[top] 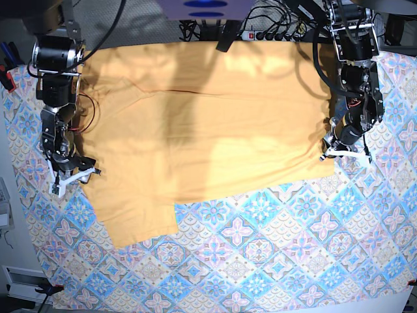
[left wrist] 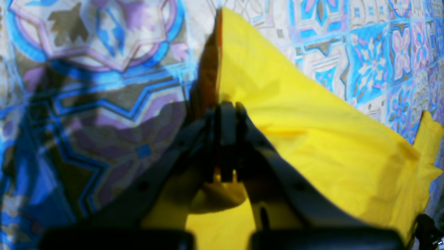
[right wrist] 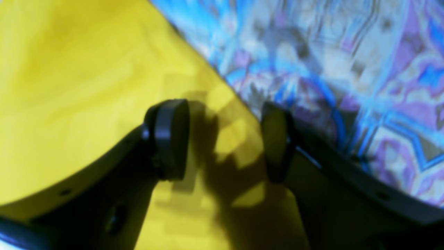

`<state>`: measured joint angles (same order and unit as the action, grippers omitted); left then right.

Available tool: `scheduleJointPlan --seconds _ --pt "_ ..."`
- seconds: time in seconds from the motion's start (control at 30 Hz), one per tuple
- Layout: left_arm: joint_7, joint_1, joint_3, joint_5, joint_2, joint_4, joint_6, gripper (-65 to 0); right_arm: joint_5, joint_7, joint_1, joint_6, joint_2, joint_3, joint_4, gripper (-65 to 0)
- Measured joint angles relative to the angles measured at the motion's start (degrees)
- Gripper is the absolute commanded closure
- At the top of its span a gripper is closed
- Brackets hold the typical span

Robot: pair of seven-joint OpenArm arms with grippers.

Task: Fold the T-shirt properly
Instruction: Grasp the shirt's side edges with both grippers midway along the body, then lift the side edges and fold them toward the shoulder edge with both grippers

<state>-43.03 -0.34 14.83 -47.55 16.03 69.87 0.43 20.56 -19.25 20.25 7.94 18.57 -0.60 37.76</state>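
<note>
T-shirt (top: 215,124): yellow-orange, spread over most of the far half of the worktop, one sleeve (top: 140,222) reaching toward the near edge on the base view's left; faint dark marks near the collar.

Tablecloth (top: 260,261): blue-pink tile pattern covering the worktop, bare across the near half.

Fold so far: no clean fold shows — the shirt lies mostly flat, only its edge on the base view's right is lifted.

Left end effector (left wrist: 227,107): fingers pressed together, pinching a raised ridge of the shirt's edge, which stands up above the cloth in the left wrist view.

Right end effector (right wrist: 223,139): pads spread wide, holding nothing; it straddles the shirt's edge where yellow fabric meets the tablecloth. Whether the pads touch the fabric I cannot tell.

Risk, uneven pull: with only one side gripped, carrying the left edge over would probably drag the shirt askew and crease it.

Risk, missed pinch: the right pads sit at the very hem — closing here could catch only a sliver, or snag the tablecloth along with it.

Risk, slip: thin fabric may slide out of the left pinch under tension.
</note>
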Motion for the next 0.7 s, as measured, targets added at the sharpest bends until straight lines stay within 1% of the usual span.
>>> scheduleJointPlan --seconds 0.13,0.17,0.23,0.3,0.33,0.43,0.53,0.6,0.7 --pt "-0.02 0.0 0.0 0.02 0.02 0.0 0.2 0.0 0.0 2.82 1.01 -0.04 0.04 5.01 -2.1 -31.9" --pt "0.0 -0.02 0.0 0.0 0.02 0.0 0.13 0.0 0.0 3.08 0.96 -0.04 0.02 5.62 -2.1 -30.4" --pt "0.0 0.07 0.0 0.02 0.02 0.0 0.02 0.0 0.0 3.45 0.83 -0.07 0.2 6.82 -2.08 -24.6" --pt "-0.02 0.2 0.0 0.0 0.0 0.0 0.0 0.0 0.04 3.32 0.83 -0.11 0.37 7.15 -2.08 -16.1" --pt "-0.02 0.17 0.0 0.0 0.0 0.0 0.02 0.0 0.04 3.34 0.83 -0.2 0.37 7.15 -2.08 -13.1" --pt "-0.02 0.17 0.0 0.0 0.0 0.0 0.02 0.0 0.48 3.23 0.81 -0.2 0.33 7.15 -1.99 -5.9" --pt "-0.02 0.17 0.0 0.0 0.02 0.0 0.02 0.0 0.52 2.99 0.81 -0.02 0.33 7.15 -1.97 -0.3" --pt "-0.02 0.17 0.0 0.0 0.0 0.0 0.0 0.0 0.66 2.82 0.7 0.33 0.68 7.15 -1.75 -0.1" --pt "-0.02 0.2 0.0 0.0 0.02 0.0 0.04 0.0 0.63 0.15 -0.63 0.46 0.98 7.15 1.86 -0.1"
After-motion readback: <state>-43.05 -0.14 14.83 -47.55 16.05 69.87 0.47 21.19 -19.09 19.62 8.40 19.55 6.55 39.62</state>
